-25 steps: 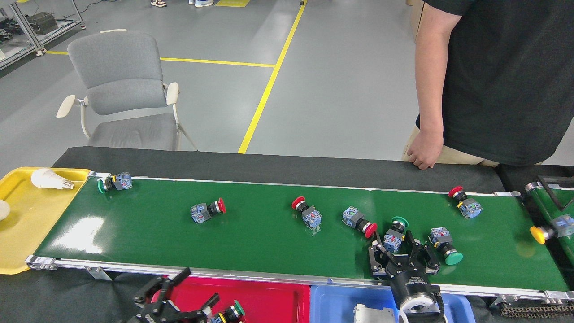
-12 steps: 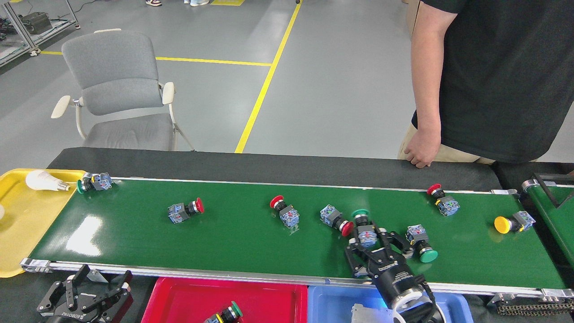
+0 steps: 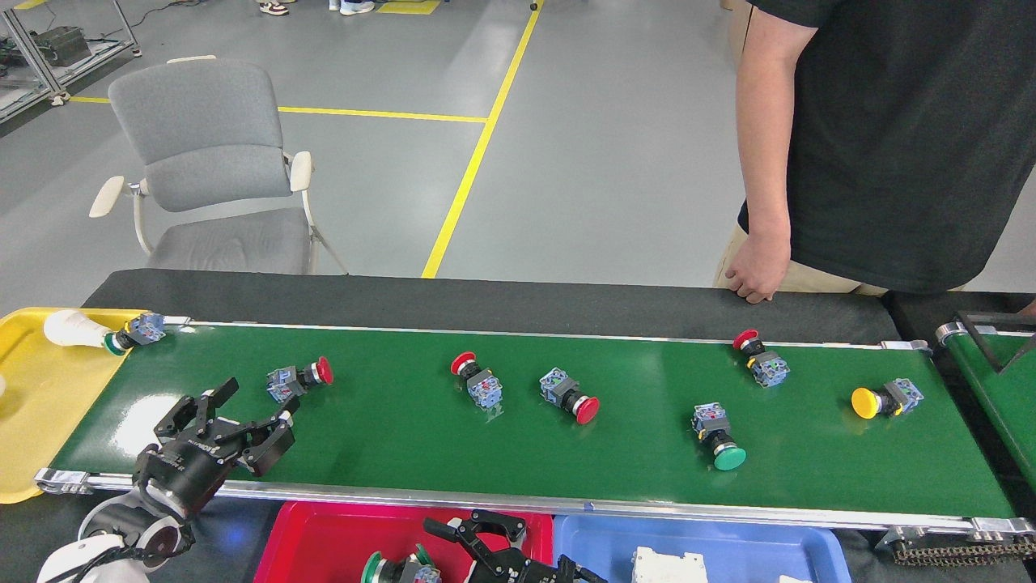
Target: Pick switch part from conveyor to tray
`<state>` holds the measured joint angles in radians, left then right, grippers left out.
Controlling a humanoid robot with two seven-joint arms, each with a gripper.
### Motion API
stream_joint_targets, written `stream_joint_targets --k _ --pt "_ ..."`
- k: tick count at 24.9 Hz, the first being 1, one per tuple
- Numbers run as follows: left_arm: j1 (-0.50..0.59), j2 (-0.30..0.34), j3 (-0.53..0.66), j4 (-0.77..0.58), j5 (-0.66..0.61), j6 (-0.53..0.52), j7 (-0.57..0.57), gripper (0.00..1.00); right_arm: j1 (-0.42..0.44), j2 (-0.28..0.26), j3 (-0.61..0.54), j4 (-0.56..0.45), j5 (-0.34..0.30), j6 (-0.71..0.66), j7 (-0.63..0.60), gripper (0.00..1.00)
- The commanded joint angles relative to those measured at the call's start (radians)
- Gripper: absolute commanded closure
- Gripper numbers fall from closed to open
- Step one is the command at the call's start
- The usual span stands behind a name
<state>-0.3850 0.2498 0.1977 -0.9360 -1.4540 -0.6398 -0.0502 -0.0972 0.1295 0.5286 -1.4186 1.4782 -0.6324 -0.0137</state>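
The conveyor (image 3: 486, 453) is a wide dark-green belt carrying several switch parts. A red-capped one (image 3: 299, 378) lies nearest my left gripper (image 3: 243, 414), which hovers open and empty over the belt's near-left corner, just left of that part. Others lie at mid-belt (image 3: 477, 380) (image 3: 571, 397); to the right are a green-capped one (image 3: 719, 441) and a yellow-capped one (image 3: 882, 398). My right gripper (image 3: 477, 542) is low over the red tray (image 3: 324, 534), cut off by the frame edge. A green-capped switch part (image 3: 392, 569) sits just left of its fingers; whether it is gripped is unclear.
A blue tray (image 3: 728, 546) with a white part is right of the red one. A yellow tray (image 3: 48, 405) with a bulb (image 3: 73, 328) stands at the belt's left end, a switch part (image 3: 137, 332) at its edge. A person's hand (image 3: 753, 279) rests beyond the belt. Another belt (image 3: 995, 389) is at right.
My right gripper left the belt and swung left to the red tray; the green-capped part it surrounded is gone from the belt. My left gripper rose onto the belt. Parts drifted left.
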Motion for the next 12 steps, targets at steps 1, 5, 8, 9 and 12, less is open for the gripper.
stream_joint_targets --k 1,5,8,9,12 --pt "-0.038 0.02 0.0 0.045 0.0 0.028 0.004 0.0 -0.013 -0.002 -0.021 -0.04 -0.01 0.011 -0.005 0.01" --pt "-0.043 0.063 0.002 0.095 0.001 0.111 0.006 0.0 0.106 -0.018 -0.246 -0.189 -0.015 0.194 -0.005 0.01" --pt "-0.043 0.083 0.005 0.118 0.0 0.147 0.033 0.0 0.235 -0.019 -0.418 -0.269 -0.016 0.322 -0.014 0.01" --pt "-0.045 0.089 0.002 0.135 0.0 0.178 0.055 0.0 0.281 -0.018 -0.481 -0.276 -0.016 0.361 -0.043 0.01" --pt "-0.058 0.094 -0.003 0.181 -0.002 0.244 0.09 0.01 0.343 -0.021 -0.578 -0.272 -0.016 0.445 -0.111 0.01"
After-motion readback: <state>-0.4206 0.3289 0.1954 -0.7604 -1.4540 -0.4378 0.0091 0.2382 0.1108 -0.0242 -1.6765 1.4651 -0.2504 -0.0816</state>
